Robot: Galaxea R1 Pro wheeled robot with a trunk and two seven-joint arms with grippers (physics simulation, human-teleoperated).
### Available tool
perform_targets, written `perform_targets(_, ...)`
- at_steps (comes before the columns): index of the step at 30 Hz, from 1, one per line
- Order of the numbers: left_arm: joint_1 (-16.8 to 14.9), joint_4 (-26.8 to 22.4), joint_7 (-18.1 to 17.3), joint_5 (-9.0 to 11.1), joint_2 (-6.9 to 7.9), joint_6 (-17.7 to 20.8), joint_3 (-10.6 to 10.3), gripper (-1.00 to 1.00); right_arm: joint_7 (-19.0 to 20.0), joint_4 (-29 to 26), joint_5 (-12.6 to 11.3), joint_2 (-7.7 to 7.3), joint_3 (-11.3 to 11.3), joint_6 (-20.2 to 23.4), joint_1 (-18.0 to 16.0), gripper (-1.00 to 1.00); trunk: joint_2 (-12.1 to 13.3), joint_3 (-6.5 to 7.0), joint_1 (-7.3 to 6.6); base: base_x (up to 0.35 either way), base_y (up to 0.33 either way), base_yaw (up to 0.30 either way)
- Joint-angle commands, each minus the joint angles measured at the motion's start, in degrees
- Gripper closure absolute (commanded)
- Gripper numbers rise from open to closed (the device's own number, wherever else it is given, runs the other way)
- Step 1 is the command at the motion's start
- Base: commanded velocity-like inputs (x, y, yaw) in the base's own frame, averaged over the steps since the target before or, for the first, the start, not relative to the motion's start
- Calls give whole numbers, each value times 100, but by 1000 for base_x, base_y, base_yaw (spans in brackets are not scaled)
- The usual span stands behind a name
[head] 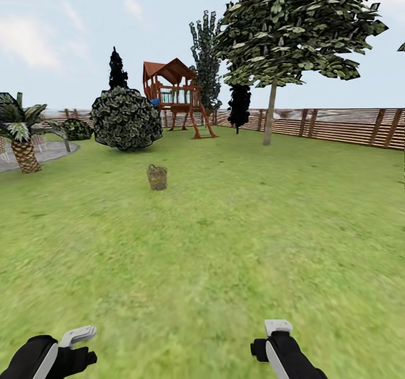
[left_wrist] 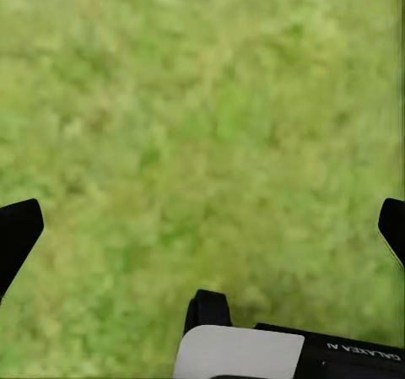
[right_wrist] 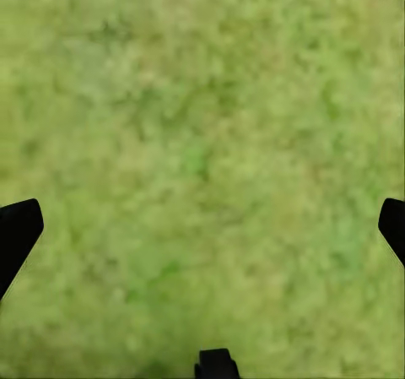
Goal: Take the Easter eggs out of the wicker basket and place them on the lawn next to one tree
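The basket (head: 157,177) stands alone on the lawn (head: 236,238), far ahead; left tool (left_wrist: 202,227) and right tool (right_wrist: 202,227) both spread open, empty

green lawn (head: 236,244), wicker basket (head: 157,177) on it

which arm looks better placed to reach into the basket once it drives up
Left, tentatively. The wicker basket stands far ahead on the lawn, left of centre, nearer the left gripper than the right gripper. Both are open and empty.
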Motion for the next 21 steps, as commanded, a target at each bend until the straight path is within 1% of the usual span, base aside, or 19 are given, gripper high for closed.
perform_targets(1,-3,-5,-34,-20,1,26,10,-100,-54,-2,-60,-3,16,16,-4,-100,-3,-7,3,337,0,-213)
perform_targets(4,-3,-5,-34,-20,7,27,10,-100,-54,-1,-60,-3,16,16,-4,-100,-3,-7,3,337,0,-216)
perform_targets(6,-3,-5,-34,-22,14,27,10,-100,-54,0,-60,-3,16,16,-4,-100,-3,-7,3,337,0,-83)
perform_targets(15,-3,-12,-40,-20,29,27,22,-100,-54,3,-60,4,32,16,-4,-100,-3,-7,3,337,0,-11)
perform_targets(19,-3,-13,-43,-16,34,27,144,-100,-54,2,-60,6,26,16,-4,-100,-3,-7,3,338,0,0)
perform_targets(21,-3,-13,-47,-16,34,27,163,-100,-54,4,-58,6,30,16,-4,-100,-3,-7,3,337,0,0)
